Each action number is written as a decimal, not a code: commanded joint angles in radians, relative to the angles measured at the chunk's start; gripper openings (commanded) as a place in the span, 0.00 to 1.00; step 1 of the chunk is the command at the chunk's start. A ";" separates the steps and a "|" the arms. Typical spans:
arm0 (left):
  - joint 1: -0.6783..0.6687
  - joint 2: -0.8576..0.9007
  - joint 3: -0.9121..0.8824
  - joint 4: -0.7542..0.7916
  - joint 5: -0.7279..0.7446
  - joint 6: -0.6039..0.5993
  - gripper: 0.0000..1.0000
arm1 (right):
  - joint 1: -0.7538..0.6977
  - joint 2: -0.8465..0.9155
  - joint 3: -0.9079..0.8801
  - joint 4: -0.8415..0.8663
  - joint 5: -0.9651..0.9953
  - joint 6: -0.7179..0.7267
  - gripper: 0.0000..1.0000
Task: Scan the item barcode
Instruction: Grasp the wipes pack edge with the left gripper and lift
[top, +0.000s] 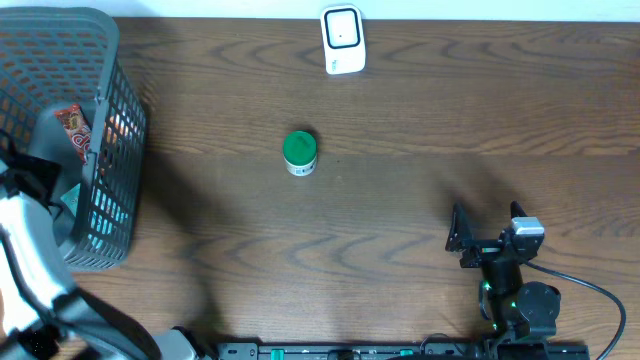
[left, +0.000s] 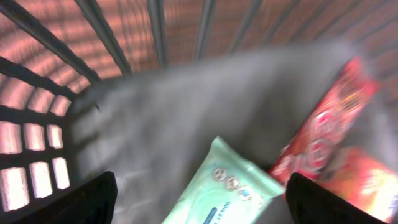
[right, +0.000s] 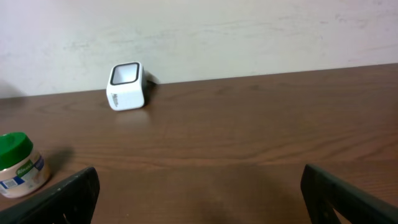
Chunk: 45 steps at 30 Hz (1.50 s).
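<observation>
Mint-green wipes pack, print unreadable, lies beneath spread left end effector; right end effector spread above wood-grain bench, pale wall ahead.

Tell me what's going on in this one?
The left end effector is down inside the basket, jaws open, above a wipes pack and a red packet; it holds nothing. The right end effector hangs open and empty off to the right. A green-lidded jar stands alone mid-table, and the scanner sits at the far edge with nothing in front of it.
</observation>
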<state>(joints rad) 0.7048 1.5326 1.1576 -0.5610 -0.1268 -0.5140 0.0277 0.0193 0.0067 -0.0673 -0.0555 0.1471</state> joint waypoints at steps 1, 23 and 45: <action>-0.004 0.095 0.006 -0.016 0.086 0.080 0.91 | 0.011 -0.001 -0.001 -0.004 0.002 -0.010 0.99; -0.004 0.241 0.005 -0.163 0.243 0.117 0.83 | 0.011 -0.001 -0.001 -0.004 0.002 -0.010 0.99; 0.042 0.032 0.277 -0.313 0.224 0.063 0.07 | 0.011 -0.001 -0.001 -0.004 0.002 -0.010 0.99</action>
<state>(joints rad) 0.7307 1.6611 1.3476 -0.8593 0.0994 -0.4232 0.0277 0.0193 0.0067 -0.0673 -0.0555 0.1471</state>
